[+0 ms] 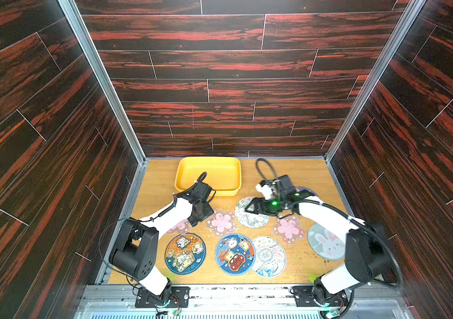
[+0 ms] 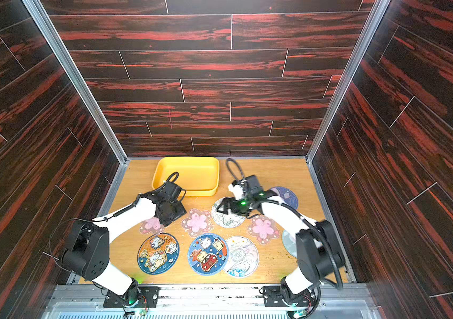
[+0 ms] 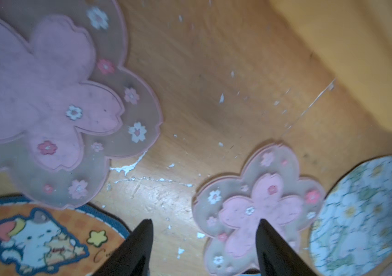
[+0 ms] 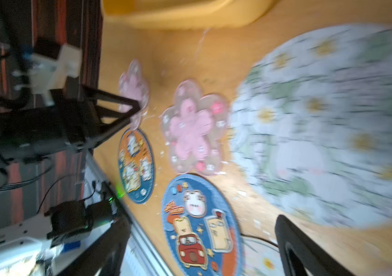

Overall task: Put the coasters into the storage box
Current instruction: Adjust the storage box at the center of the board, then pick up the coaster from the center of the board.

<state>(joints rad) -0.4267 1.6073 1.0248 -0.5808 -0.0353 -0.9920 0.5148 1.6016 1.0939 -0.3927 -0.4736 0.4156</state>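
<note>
The coasters lie spread flat on the wooden bench [image 1: 159, 176], none of them in the box yet. There are pink see-through blossom shapes, such as the blossom coaster [image 1: 221, 222], and round printed discs, such as the floral disc [image 1: 250, 212], the cat-print disc [image 1: 185, 254] and the car-print disc [image 1: 235, 254], which overlaps the wave disc [image 1: 270, 256] at one edge.

They look thin and very light. I'd guess the blossoms are soft and rubbery and the discs a little stiffer. Because they lie flush with the wood, a straight pinch from above would likely slip off. I'd go for an outer petal or a rim, or for the overlapped edge where there is already a lip.

The yellow storage box [image 1: 208, 159] sits at the back of the bench, just behind the mats, and looks empty.

The left claw [image 3: 205, 224] is spread with nothing between its tips, low over the bare wood between the cat-print disc and a blossom. The right claw [image 4: 203, 218] is spread wide and also empty, near the floral disc.
</note>
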